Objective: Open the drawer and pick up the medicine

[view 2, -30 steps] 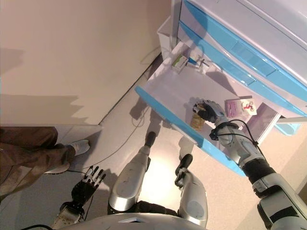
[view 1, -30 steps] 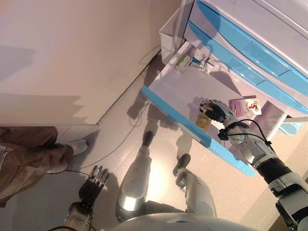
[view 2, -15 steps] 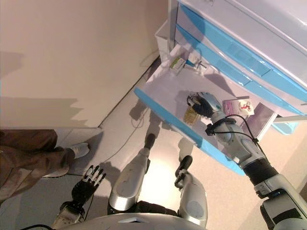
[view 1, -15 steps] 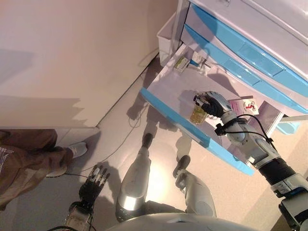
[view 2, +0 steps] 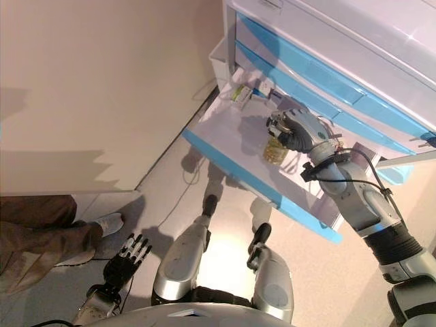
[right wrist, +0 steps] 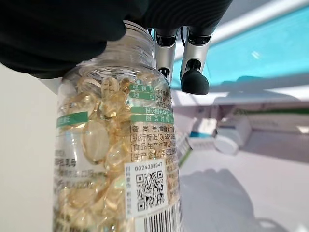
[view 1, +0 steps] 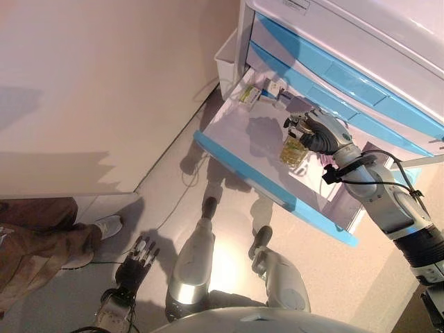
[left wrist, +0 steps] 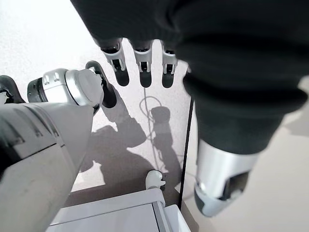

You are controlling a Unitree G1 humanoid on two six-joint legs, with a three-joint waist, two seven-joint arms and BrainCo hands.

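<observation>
A pale floor runs up to a white cabinet with blue-fronted drawers; its lowest drawer stands pulled open. My right hand grips the top of a clear bottle of yellow capsules, lifted above the drawer. Its white label carries green bands, small print too fine to make out, a square code and a barcode. Small boxes lie at the drawer's back. My left hand hangs low with its fingers straight. A person's shoe shows nearby.

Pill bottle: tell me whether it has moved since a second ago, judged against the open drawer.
Yes. The pill bottle, gripped by the right hand, has moved mostly straight up, higher above the open drawer.
</observation>
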